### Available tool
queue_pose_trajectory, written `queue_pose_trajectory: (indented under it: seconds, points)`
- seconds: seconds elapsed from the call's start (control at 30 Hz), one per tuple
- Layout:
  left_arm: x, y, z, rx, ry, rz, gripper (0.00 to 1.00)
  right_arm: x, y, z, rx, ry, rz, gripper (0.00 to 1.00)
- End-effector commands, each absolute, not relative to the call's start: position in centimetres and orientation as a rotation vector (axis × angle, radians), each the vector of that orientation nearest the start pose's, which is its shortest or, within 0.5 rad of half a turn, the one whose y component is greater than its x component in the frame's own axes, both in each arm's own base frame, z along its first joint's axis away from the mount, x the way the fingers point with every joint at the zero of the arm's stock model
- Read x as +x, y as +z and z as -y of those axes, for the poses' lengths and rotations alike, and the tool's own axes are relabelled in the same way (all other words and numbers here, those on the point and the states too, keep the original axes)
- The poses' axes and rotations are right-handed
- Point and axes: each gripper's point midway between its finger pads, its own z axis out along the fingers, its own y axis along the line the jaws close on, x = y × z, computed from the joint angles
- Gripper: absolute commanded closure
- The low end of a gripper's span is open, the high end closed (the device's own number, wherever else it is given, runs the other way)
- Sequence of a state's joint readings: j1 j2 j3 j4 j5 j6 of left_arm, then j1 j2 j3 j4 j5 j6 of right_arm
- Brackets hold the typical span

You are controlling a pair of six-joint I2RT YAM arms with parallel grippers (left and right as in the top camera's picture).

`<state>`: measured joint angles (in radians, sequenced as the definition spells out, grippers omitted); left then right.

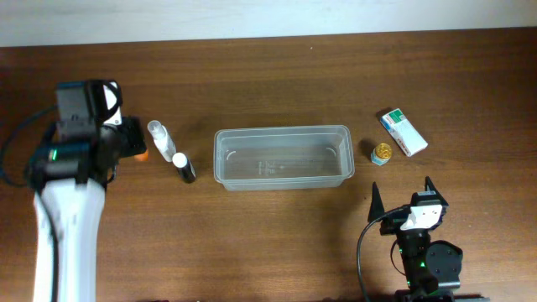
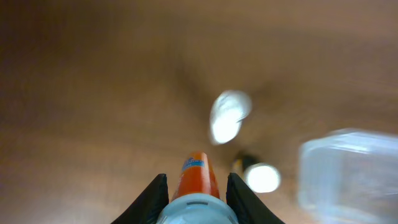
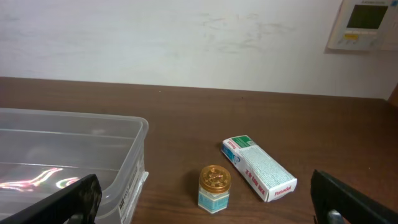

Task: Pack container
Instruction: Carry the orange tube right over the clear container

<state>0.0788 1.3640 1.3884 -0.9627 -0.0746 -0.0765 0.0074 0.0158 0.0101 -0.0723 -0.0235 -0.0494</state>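
Container [image 1: 281, 157]: clear tub, mid-tabletop [image 1: 277, 252], long sides running left to right. Far left: left tool [image 2: 196, 178] clamped on an orange bottle [image 2: 194, 169] (pale cap nearest the wrist camera). Just beside: clear bottle [image 1: 161, 139], then dark bottle [image 1: 184, 166], both left of the tub. Right of it: gold-lidded jar [image 1: 382, 153], box [image 1: 404, 132]. Near edge: right tool [image 1: 403, 191], spread wide, gripping nothing.

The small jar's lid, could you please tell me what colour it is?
Gold lid, clearest from the right wrist.

Even light, container [image 3: 62, 134] glare, left wrist view blurred
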Motion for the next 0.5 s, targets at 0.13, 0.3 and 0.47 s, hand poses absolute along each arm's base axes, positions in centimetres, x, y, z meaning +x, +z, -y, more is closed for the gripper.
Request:
queue_pose_trajectory:
  seconds: [0.13,0.3,0.47]
  points:
    - [32.0,33.7,3.6,0.034,-0.093,-2.195,0.83,24.6,15.5,-0.4,-0.058,-0.018,-1.652,0.02]
    - [31.5,34.3,9.0,0.176,-0.211,-2.164,0.83,24.6,15.5,-0.4,-0.058,-0.018,-1.652,0.02]
    - [33.5,33.0,14.8,0.321,-0.289,-2.154,0.82,24.6,15.5,-0.4,-0.058,-0.018,-1.652,0.02]
